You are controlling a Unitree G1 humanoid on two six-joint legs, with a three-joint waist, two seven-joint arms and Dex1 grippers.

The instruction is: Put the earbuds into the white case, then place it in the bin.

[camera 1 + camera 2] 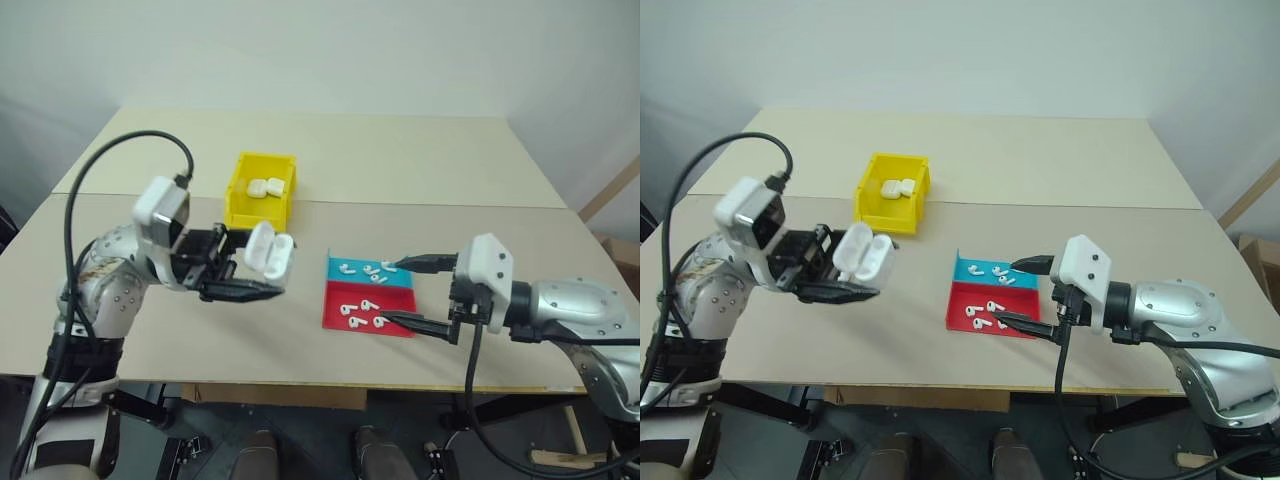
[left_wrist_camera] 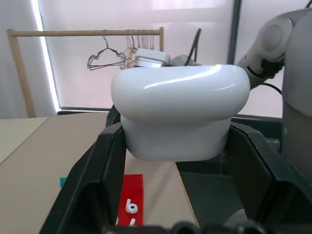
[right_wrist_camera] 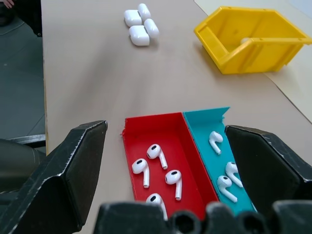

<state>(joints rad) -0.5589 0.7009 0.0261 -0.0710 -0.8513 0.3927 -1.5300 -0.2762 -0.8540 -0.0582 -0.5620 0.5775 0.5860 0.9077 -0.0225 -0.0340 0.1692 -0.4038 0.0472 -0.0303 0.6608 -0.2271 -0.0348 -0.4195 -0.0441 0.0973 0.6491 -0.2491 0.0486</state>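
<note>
My left gripper (image 1: 258, 266) is shut on the white case (image 1: 270, 252), holding it in the air to the left of the tray with its lid flipped open. In the left wrist view the case (image 2: 180, 112) sits between the two black fingers (image 2: 97, 180). Several earbuds (image 1: 362, 310) lie in the red and blue tray (image 1: 335, 300). My right gripper (image 1: 388, 291) is open at the tray's right side, one finger over each compartment, holding nothing. The right wrist view looks down at the earbuds (image 3: 156, 168). The yellow bin (image 1: 255, 215) stands behind the case.
Two white cases (image 1: 265, 187) lie inside the bin. In the right wrist view, more white cases (image 3: 140, 22) lie on the table beyond the tray. A seam crosses the table behind the tray and under the bin.
</note>
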